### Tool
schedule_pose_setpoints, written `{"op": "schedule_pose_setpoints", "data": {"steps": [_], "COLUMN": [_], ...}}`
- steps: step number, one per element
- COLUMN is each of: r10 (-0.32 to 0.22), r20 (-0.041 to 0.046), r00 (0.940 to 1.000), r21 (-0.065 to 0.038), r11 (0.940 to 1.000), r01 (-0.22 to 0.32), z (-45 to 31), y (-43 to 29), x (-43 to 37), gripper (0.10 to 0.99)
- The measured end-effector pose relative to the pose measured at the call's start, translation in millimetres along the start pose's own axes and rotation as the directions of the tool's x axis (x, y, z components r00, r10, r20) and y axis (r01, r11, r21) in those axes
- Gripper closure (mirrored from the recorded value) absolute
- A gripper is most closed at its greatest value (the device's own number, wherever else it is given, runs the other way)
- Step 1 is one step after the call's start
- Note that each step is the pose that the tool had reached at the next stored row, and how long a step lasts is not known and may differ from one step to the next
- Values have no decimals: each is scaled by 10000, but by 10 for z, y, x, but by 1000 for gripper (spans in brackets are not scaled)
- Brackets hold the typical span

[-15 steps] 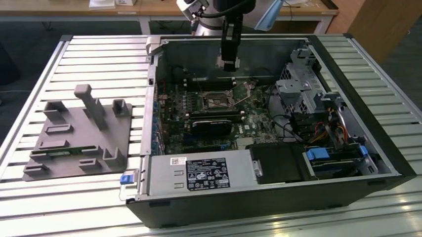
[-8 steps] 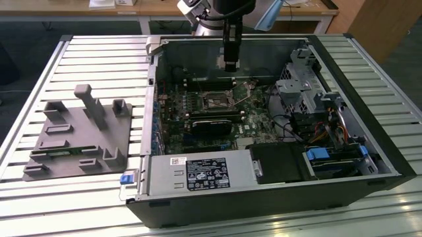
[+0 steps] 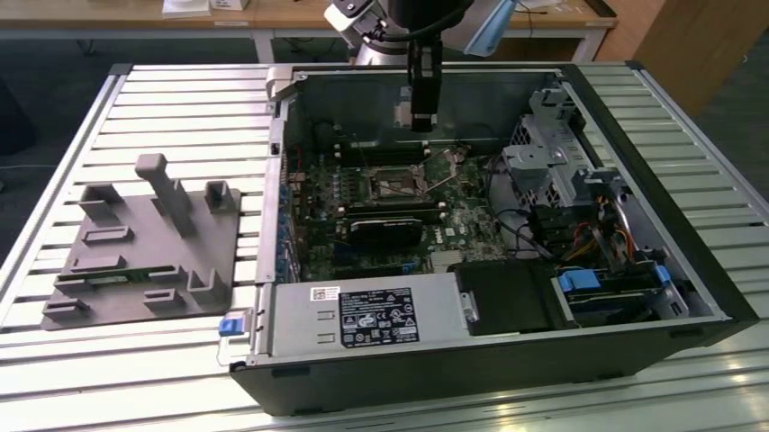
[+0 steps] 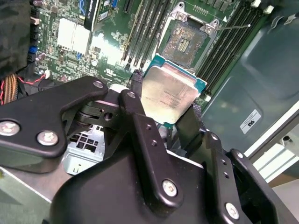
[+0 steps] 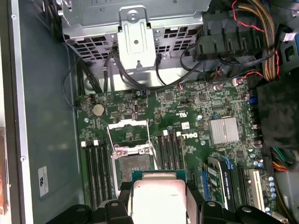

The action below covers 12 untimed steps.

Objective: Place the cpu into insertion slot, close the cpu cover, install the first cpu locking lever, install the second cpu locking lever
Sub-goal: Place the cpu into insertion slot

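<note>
My gripper [image 4: 167,101] is shut on the cpu [image 4: 170,93], a flat square chip with a dull metal top and a teal edge, pinched by two opposite sides between the black fingers [image 4: 135,93]. It hangs above the green board, close to the insertion slot [image 4: 187,39], which lies open with its dark pin field bare. In the first wrist view the cpu [image 5: 158,198] sits just short of the insertion slot [image 5: 134,164], and the cpu cover [image 5: 127,133] stands swung open beyond it. A thin wire locking lever [image 4: 233,27] sticks out beside the socket. In the exterior view the gripper [image 3: 420,117] hovers over the insertion slot [image 3: 391,184].
Memory slots [image 5: 96,168] flank the socket on both sides. A black block [image 3: 384,225] lies just in front of it, a metal drive cage [image 3: 541,162] with cables on the exterior view's right, and a power supply [image 3: 360,315] at the front. A grey fixture [image 3: 144,243] lies on the slatted table.
</note>
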<state>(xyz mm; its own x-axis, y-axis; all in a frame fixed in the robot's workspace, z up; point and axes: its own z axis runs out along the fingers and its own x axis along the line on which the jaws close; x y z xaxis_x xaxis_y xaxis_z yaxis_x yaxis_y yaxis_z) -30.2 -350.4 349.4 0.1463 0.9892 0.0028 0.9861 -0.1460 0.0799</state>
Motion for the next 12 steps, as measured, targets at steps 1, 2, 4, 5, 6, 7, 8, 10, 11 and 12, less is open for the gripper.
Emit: {"op": "schedule_pose_setpoints", "data": {"steps": [1, 2, 4, 5, 6, 7, 8, 10, 11, 12], "r10": [-1, -3, -43, -56, -68, -82, -99, -130, -142, -156], "r20": [2, -3, -9, -9, -10, -10, -12, -15, -16, -17], "r00": [10000, 10000, 10000, 10000, 10000, 10000, 10000, 9999, 9999, 9999], "r21": [-15, -45, -58, -58, -58, -58, -58, -58, -58, -58], "r11": [10000, 10000, 10000, 10000, 10000, 9999, 9999, 9999, 9999, 9999], "r01": [1, 3, 43, 56, 68, 82, 99, 130, 142, 156], "z": [2, 7, 23, 31, 41, 49, 57, 72, 79, 87], "y": [-2, -3, -4, -5, -6, -6, -7, -8, -9, -10], "x": [0, -1, -1, -1, -1, -1, -1, -1, -1, -1], "gripper": [545, 545, 545, 545, 545, 545, 545, 545, 545, 545]}}
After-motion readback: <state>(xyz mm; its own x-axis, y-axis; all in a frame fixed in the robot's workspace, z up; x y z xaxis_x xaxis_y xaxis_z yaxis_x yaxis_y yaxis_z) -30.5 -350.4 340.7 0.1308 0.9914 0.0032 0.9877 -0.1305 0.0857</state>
